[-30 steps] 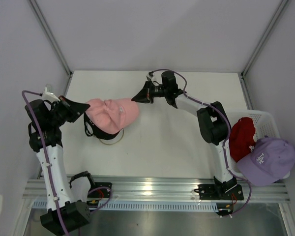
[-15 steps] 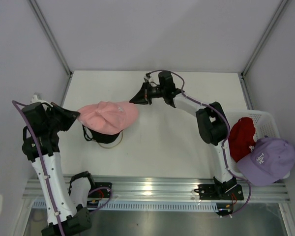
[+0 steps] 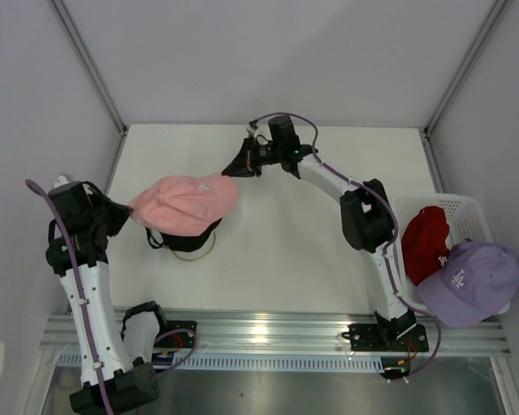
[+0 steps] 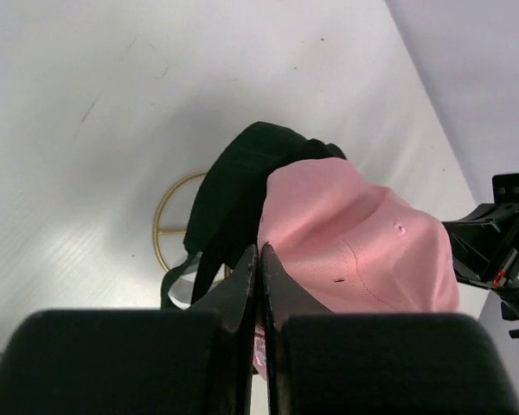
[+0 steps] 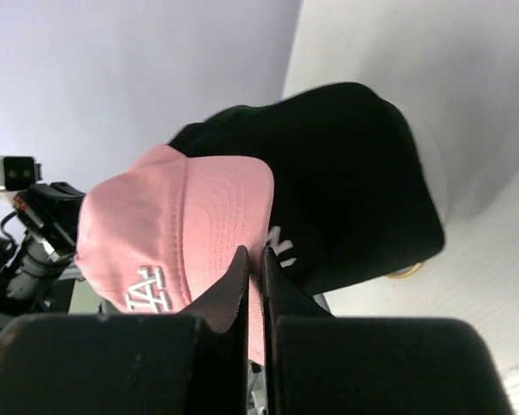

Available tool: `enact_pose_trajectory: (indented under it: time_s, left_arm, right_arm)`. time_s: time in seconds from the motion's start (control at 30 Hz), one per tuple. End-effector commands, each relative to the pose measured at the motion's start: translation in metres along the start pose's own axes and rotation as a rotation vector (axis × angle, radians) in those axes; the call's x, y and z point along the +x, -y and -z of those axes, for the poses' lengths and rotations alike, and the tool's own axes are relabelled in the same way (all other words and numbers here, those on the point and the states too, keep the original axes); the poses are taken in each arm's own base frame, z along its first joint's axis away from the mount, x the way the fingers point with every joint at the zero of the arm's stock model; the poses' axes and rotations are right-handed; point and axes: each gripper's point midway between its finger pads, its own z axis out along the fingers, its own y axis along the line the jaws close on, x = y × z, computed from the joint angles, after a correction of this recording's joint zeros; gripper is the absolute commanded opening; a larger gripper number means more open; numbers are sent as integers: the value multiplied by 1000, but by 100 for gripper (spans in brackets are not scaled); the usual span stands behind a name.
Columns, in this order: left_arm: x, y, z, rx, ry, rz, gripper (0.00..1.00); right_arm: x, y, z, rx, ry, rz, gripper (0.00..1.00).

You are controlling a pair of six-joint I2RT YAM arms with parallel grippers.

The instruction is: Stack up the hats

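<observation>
A pink cap (image 3: 186, 201) is stretched out above a black cap with a white logo (image 3: 183, 237) that sits on a gold wire stand (image 3: 199, 249). My left gripper (image 3: 128, 212) is shut on the pink cap's back edge (image 4: 268, 285). My right gripper (image 3: 233, 171) is shut on the pink cap's brim (image 5: 255, 285). In the right wrist view the pink cap (image 5: 173, 233) hangs in front of the black cap (image 5: 346, 190). The black cap (image 4: 233, 173) shows under the pink one (image 4: 355, 242) in the left wrist view. A red cap (image 3: 424, 242) and a lavender cap (image 3: 467, 281) lie at the right.
A white mesh basket (image 3: 458, 207) at the table's right edge holds the red and lavender caps. White walls with metal corner posts enclose the table. A metal rail runs along the near edge by the arm bases.
Both grippers have carried the pink cap a little left, its left end toward the near edge. It has flattened out over the black cap. The left arm has swung outward to the left.
</observation>
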Motion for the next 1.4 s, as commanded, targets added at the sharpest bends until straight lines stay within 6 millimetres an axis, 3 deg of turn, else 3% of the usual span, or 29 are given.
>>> enact_pose_trajectory:
  time_s: [0.0, 0.23, 0.37, 0.5, 0.6, 0.63, 0.7, 0.73, 0.77, 0.8, 0.87, 0.9, 0.93, 1.0, 1.07, 1.1, 1.2, 1.3, 1.37]
  left_arm:
    - [-14, -24, -7, -112, 95, 5, 2]
    - [21, -50, -31, -153, -9, 11, 2]
    - [32, -66, -39, -202, -30, 1, 2]
    - [37, -67, -41, -192, -50, -3, 2]
    - [25, -50, -33, -120, -12, -53, 16]
    - [17, -41, -27, -92, 6, -70, 26]
    - [2, -27, -12, -65, 43, -110, 35]
    - [-2, -23, -8, -57, 54, -120, 44]
    - [-6, -20, -3, -47, 63, -140, 49]
    - [-17, -8, 9, -20, 99, -152, 52]
    - [-21, 0, 15, 7, 107, -168, 62]
    - [-26, 7, 21, 29, 119, -184, 65]
    - [-29, 13, 26, 50, 126, -190, 71]
    - [-29, 23, 30, 93, 119, -197, 73]
    - [-28, 27, 30, 114, 112, -198, 77]
    - [-27, 28, 30, 123, 106, -198, 78]
    - [-22, 31, 30, 145, 87, -207, 80]
    - [-18, 36, 32, 183, 68, -228, 82]
    - [-17, 38, 34, 197, 63, -245, 82]
  right_arm:
    - [-4, 64, -10, 159, 34, -28, 0]
    - [21, 102, -19, 245, -25, -50, 0]
    - [32, 121, -25, 273, -47, -71, 0]
    - [39, 128, -30, 271, -69, -79, 0]
    - [39, 122, -25, 267, -70, -45, 0]
    - [36, 117, -23, 258, -65, -28, 0]
    - [29, 97, -14, 218, -43, 29, 0]
    - [24, 90, -8, 201, -29, 43, 0]
    - [21, 66, -1, 149, -24, 76, 0]
    - [12, 49, 3, 94, 6, 113, 7]
    - [8, 34, 16, 52, 29, 142, 16]
    - [1, 8, 26, 13, 65, 207, 22]
    - [0, 0, 31, 4, 77, 226, 36]
    - [-7, -27, 45, -32, 114, 285, 54]
    - [-7, -42, 49, -66, 120, 279, 63]
    - [-9, -59, 51, -123, 141, 322, 72]
    - [7, -82, 43, -246, 130, 279, 84]
    - [16, -85, 31, -269, 125, 231, 95]
    - [20, -79, 23, -263, 112, 217, 96]
